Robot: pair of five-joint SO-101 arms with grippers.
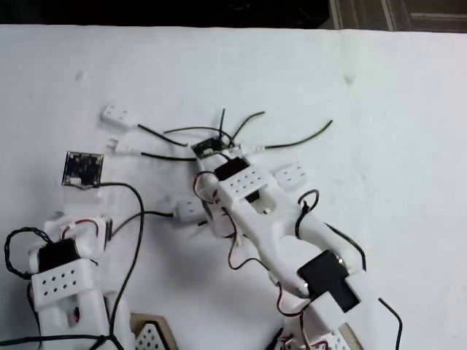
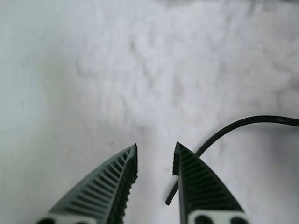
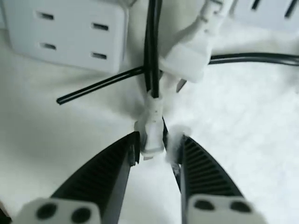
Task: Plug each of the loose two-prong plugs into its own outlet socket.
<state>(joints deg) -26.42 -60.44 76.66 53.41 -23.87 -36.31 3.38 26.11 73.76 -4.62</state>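
**Right claw's got a plug, left one's just parked**

The whole table is under a white, slightly fuzzy cover [image 1: 379, 109] that looks a bit lumpy up close in the left wrist view. Past the far edge the room is basically a dark strip [image 1: 182, 11], with some pale framed panelling [image 1: 394, 13] in the right corner.

The right gripper [image 3: 156, 142] is out mid-table, pinching a white two-prong plug [image 3: 152, 135] by its body. The plug's black cord [image 3: 152, 46] runs away from the claw. Just beyond lies a second plug [image 3: 189, 58], and a white outlet block [image 3: 65, 32] sits near it with its slots facing up.

From above there's another outlet [image 1: 118, 115] toward the left of the table. A loose plug [image 1: 124, 146] lies just beside it, apart from it.

The left gripper [image 2: 156, 149] is low over the cover by the near-left corner. Its fingers are a little spread with nothing between them, and the end of a black cable [image 2: 243, 122] lies right by one finger. A small black circuit board [image 1: 82, 169] sits near that arm.
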